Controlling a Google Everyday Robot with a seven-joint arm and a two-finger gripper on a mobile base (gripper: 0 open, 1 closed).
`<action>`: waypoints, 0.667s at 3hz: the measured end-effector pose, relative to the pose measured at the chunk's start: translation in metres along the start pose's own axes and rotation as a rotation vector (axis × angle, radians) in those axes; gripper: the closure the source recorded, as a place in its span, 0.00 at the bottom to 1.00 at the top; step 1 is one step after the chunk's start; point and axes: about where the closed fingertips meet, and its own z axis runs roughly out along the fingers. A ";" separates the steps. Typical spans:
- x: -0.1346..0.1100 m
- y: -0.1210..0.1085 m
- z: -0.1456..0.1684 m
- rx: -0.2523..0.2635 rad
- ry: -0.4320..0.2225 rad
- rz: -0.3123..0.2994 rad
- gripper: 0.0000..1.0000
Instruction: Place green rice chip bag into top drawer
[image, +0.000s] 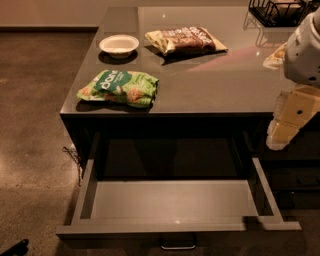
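**Lying on the Counter Above an Open Drawer**

Looking at a dark grey counter (225, 80) with a few things on top. Finding the green rice chip bag (118, 87) lying flat near the front left corner, close to the edge, with the label facing up. Seeing a white bowl (119, 45) sitting behind the bag, further back, not touching. Noticing a brown-and-cream snack bag (186, 41) lying just to the right of the bowl, apart from the green one. Spotting a black wire basket (275, 11) standing far back on the right.

Looking lower down and finding the top drawer (150, 227) pulled far out under the front of the counter, showing a flat grey bottom and low sides. Seeing a metal handle (177, 245) on the front panel, near the bottom of the view.

Finding the gripper (282, 132) hanging at the right edge of the view, in front of the counter and higher than the drawer's right side. Being fully open. Hanging well apart from the green rice chip bag, so not holding that bag.
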 end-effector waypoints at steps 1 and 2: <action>0.000 0.000 0.000 0.000 0.000 0.000 0.00; -0.009 -0.013 0.004 0.020 -0.051 0.010 0.00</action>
